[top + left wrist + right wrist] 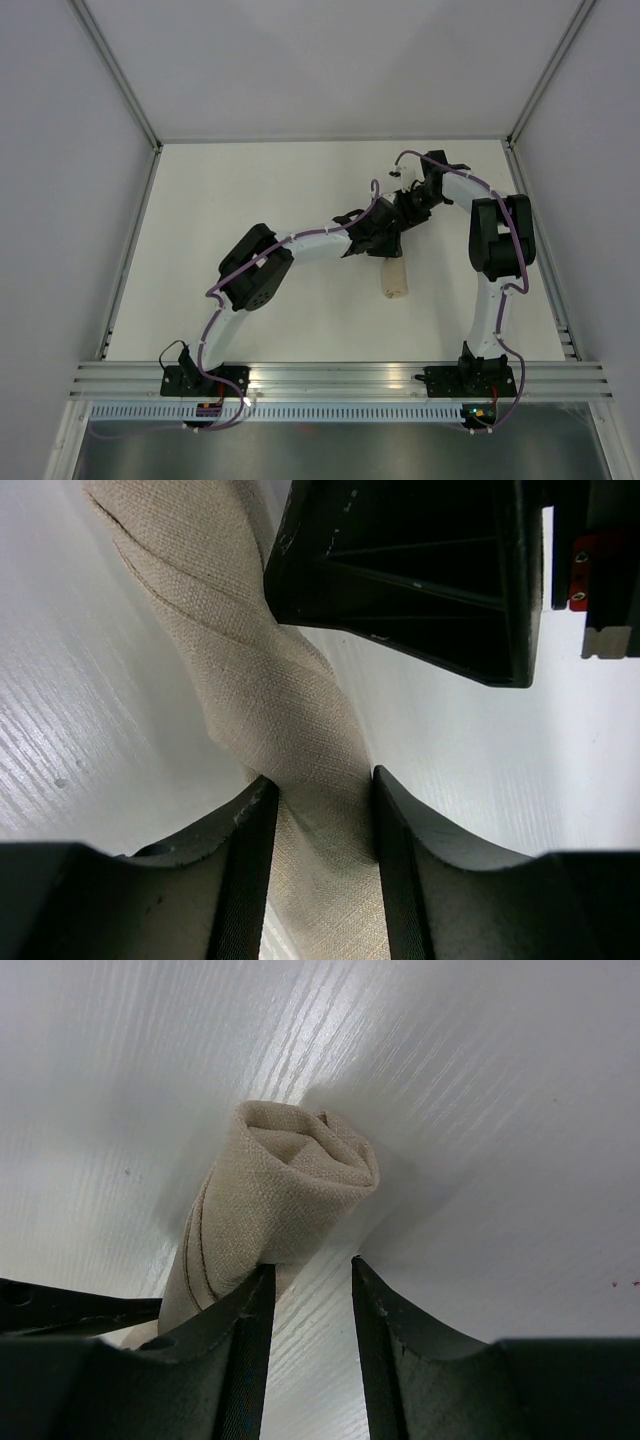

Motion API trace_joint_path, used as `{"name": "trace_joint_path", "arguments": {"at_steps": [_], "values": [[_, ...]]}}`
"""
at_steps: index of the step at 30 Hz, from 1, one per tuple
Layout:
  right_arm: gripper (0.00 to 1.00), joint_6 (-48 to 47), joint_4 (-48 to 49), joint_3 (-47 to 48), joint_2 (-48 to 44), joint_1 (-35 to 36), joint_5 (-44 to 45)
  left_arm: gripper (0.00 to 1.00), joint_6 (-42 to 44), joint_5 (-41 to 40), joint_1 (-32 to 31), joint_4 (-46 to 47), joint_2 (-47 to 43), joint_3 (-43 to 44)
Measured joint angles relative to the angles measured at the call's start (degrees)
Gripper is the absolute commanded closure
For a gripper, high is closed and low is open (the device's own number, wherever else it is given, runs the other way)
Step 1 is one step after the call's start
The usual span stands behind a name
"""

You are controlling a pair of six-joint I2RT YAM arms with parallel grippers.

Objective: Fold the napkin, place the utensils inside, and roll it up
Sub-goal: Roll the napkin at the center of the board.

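The napkin (394,280) is a beige cloth rolled into a tight tube lying on the white table. My left gripper (385,245) is shut on the middle of the roll; in the left wrist view the cloth (270,680) fills the gap between my fingertips, at the gripper's point (325,780). My right gripper (408,218) sits at the roll's far end. In the right wrist view its jaws (311,1268) stand a little apart over bare table, with the rolled end (290,1175) against the outside of the left finger. The fork is not visible.
The right gripper's black body (420,570) hangs close above the roll in the left wrist view. Both arms crowd together at the table's middle right. White walls and metal rails (130,250) bound the table.
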Motion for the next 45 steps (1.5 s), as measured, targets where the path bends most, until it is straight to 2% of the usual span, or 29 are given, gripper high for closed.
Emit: {"name": "trace_joint_path", "arguments": {"at_steps": [24,28,45], "values": [[0.53,0.79,2.47,-0.26,-0.11,0.42,0.17,0.43,1.62,0.37,0.72,-7.39,-2.91,-1.49],[0.52,0.79,2.54,-0.31,-0.11,0.44,0.15,0.38,2.27,0.13,0.76,-7.96,-3.08,-1.46],[0.47,0.72,2.93,-0.31,-0.33,0.79,0.57,0.38,6.19,-0.92,1.36,-12.04,-3.13,2.05]]}}
